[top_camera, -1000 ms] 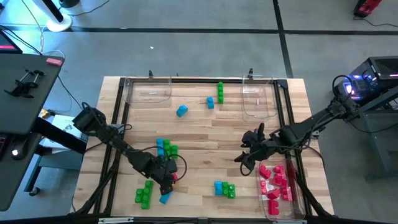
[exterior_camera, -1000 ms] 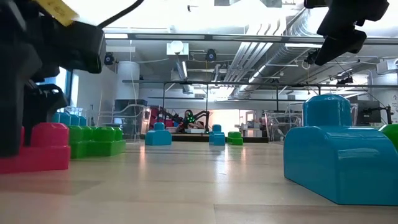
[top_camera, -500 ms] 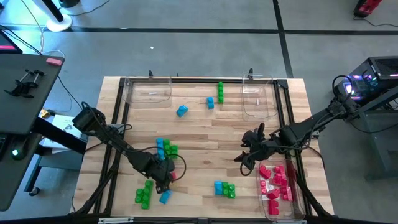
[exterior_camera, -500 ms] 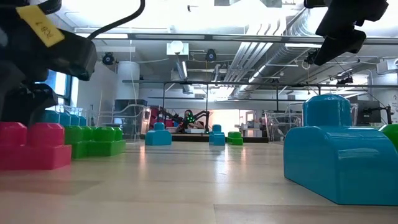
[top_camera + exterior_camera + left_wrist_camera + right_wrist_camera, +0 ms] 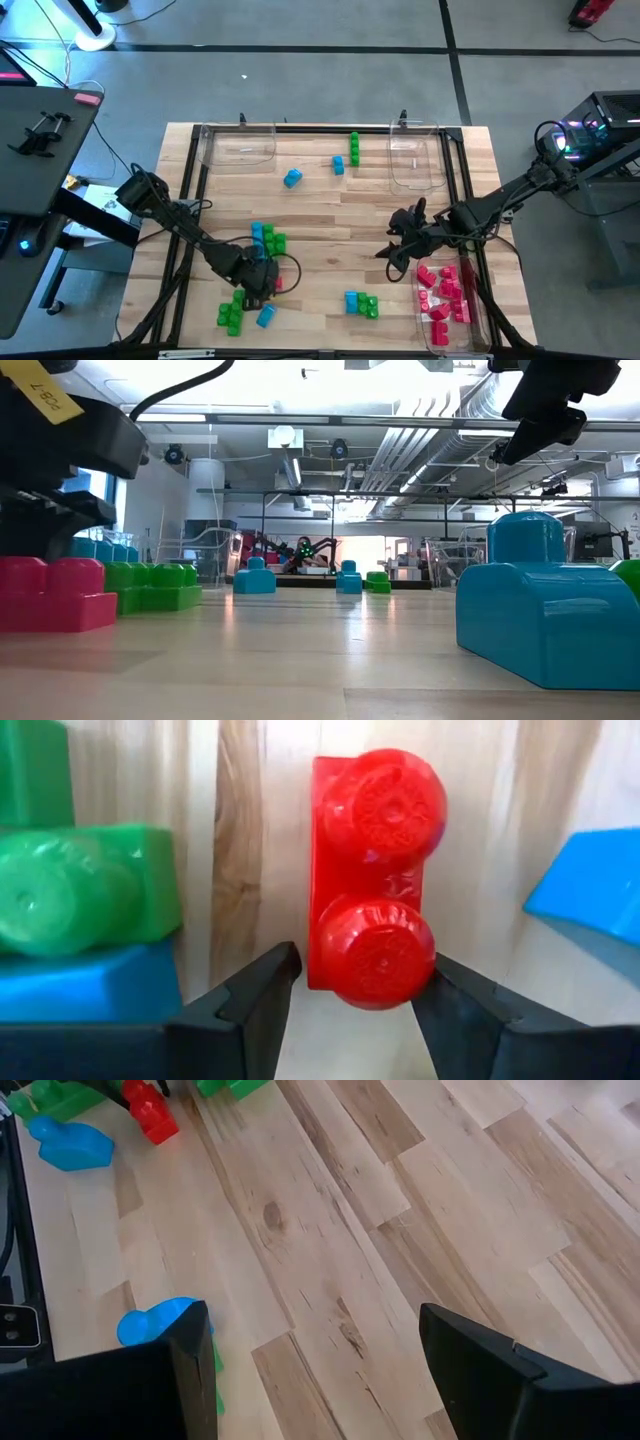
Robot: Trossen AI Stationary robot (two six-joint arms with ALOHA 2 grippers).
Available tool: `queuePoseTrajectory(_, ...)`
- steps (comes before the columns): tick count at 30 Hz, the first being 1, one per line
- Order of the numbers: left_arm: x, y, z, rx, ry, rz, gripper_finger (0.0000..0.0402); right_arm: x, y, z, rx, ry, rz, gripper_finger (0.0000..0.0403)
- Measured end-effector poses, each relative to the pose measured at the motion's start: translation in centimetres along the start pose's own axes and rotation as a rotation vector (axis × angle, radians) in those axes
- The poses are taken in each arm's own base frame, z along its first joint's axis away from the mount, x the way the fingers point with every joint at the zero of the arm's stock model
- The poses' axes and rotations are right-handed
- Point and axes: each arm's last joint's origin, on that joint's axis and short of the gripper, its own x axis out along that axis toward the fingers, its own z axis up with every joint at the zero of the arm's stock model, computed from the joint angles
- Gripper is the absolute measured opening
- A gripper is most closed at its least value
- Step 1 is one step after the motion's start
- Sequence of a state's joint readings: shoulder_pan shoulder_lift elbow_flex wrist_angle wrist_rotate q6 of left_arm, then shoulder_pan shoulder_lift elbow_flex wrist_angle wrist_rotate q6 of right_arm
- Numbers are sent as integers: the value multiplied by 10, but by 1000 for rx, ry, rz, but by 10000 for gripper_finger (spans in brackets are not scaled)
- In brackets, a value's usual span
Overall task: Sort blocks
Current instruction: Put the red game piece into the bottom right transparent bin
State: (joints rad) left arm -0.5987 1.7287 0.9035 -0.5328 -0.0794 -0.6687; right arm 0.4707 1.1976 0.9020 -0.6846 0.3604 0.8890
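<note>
A red two-stud block (image 5: 375, 885) lies flat on the wood, studs up, in the table's near-left part (image 5: 277, 283). My left gripper (image 5: 350, 1005) is open, pointing down, with one finger on each side of the block's one stud end (image 5: 262, 280). Green and blue blocks (image 5: 265, 238) lie just beyond it, and more green (image 5: 232, 312) and blue (image 5: 266, 317) ones lie nearer the near edge. My right gripper (image 5: 398, 250) hovers open over bare wood right of centre (image 5: 310, 1350). Several red blocks lie in a clear tray (image 5: 470, 315) at the near right. My left gripper comes from above with its fingers across the red block's end stud (image 5: 380, 955). One finger (image 5: 450, 1005) looks to be right up against the stud, while a gap shows at the other finger (image 5: 255, 995). Whether it touches I cannot tell. The block lies on the table.
Two clear trays sit at the far edge, one left (image 5: 240, 148) and one right (image 5: 415, 155). Loose blocks: blue (image 5: 292, 178), blue (image 5: 338, 165), green (image 5: 354, 148), and a blue-green pair (image 5: 360, 303) near the front. Bare wood lies in the table's middle.
My left gripper has shifted a little toward the far edge, over the red block. In the low view it no longer covers the block's front. The block has stayed where it was, and the right arm has kept still.
</note>
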Motion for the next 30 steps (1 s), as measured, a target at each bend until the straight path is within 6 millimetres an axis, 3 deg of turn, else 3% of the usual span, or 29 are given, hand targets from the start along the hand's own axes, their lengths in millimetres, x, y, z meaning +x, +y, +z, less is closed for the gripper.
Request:
queuePoseTrajectory(13, 0, 0, 3, 59, -67, 42, 183, 0, 0, 0, 10, -6, -5, 228)
queuePoseTrajectory(16, 0, 0, 4, 91, -76, 46, 162, 0, 0, 0, 11, -6, -5, 228)
queuePoseTrajectory(20, 0, 0, 5, 98, -72, 35, 102, 0, 0, 0, 11, -6, -4, 228)
queuePoseTrajectory(22, -4, 0, 5, 96, -61, 4, 100, 0, 0, 1, 24, -9, 0, 228)
queuePoseTrajectory(25, -19, 4, 7, 73, -72, -64, 100, 0, 6, 5, 79, -47, 64, 228)
queuePoseTrajectory(30, -79, 31, 24, 5, -320, -112, 100, -8, 28, 31, 101, -246, 349, 228)
